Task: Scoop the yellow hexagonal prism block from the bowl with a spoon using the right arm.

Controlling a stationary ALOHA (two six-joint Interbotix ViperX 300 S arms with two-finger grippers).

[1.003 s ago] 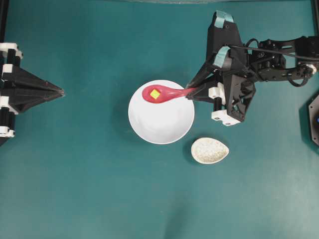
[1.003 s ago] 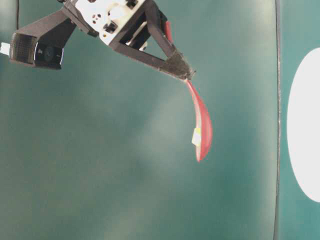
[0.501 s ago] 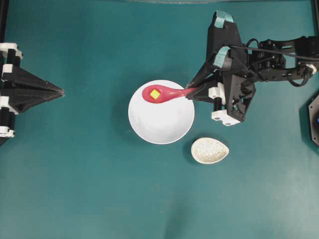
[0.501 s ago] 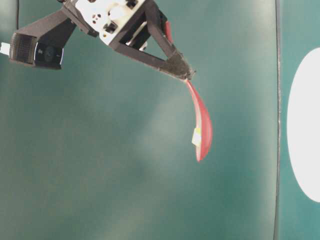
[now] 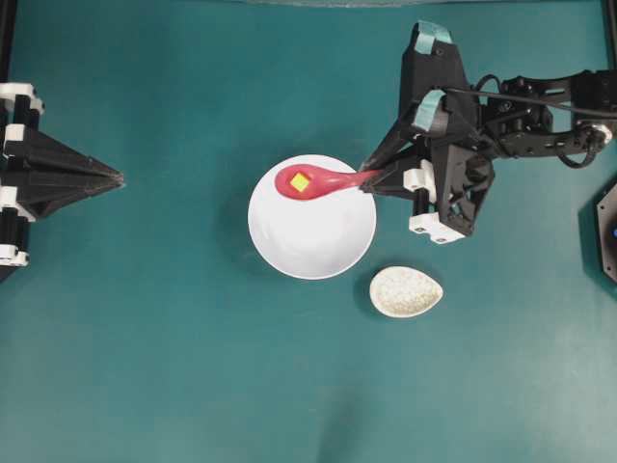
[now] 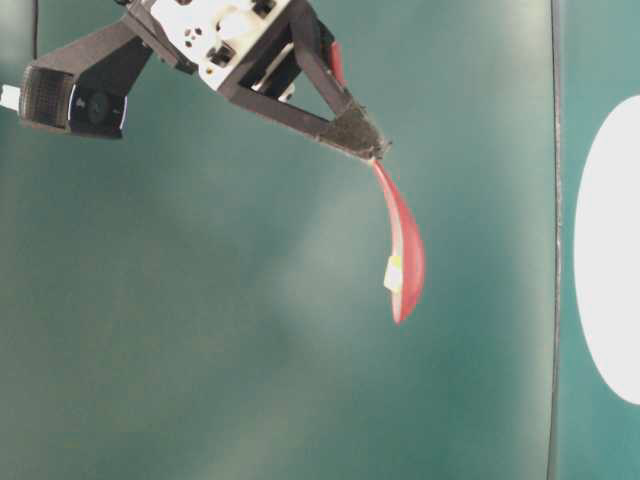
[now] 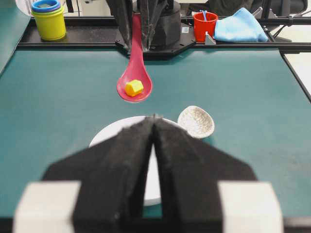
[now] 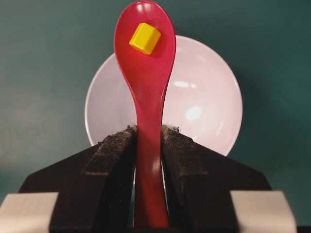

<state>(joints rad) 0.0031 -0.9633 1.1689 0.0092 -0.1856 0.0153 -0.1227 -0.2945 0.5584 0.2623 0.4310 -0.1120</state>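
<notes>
Spoon [image 8: 146, 97] handle sits pinched between my right gripper [image 8: 148, 145] pads; my left gripper [image 7: 154, 145] rests pressed shut; the yellow hexagonal prism block [image 8: 144, 38] lies loose in the head above the bowl [image 5: 318, 241]; any tilt could roll it off; nothing differs from a second ago.

Spoon [image 5: 313, 181]: glossy pink-red
Block [image 5: 300, 181]: bright yellow
Bowl [image 5: 313, 231]: plain white
Spoon rest [image 5: 406, 292]: speckled beige
Table [image 5: 174, 338]: teal
</notes>
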